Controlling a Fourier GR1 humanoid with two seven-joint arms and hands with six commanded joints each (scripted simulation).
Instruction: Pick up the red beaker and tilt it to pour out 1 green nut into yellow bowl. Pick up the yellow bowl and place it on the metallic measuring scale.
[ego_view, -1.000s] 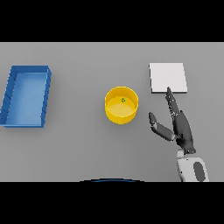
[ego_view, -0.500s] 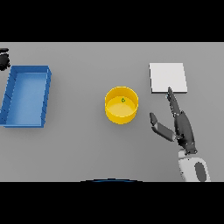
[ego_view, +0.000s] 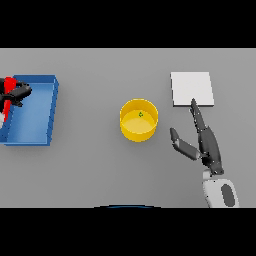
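We see the yellow bowl (ego_view: 139, 120) standing on the grey table (ego_view: 90, 165), with a small green nut (ego_view: 141, 114) lying inside it. To its right, well apart, lies the flat metallic measuring scale (ego_view: 192, 89). Our right hand (ego_view: 204, 141) rests in front of the scale, fingers straight and thumb spread, holding nothing; its fingertips reach the scale's near edge. At the far left, our left hand (ego_view: 18, 93) is curled round the red beaker (ego_view: 9, 88), over the blue tray (ego_view: 50, 112).
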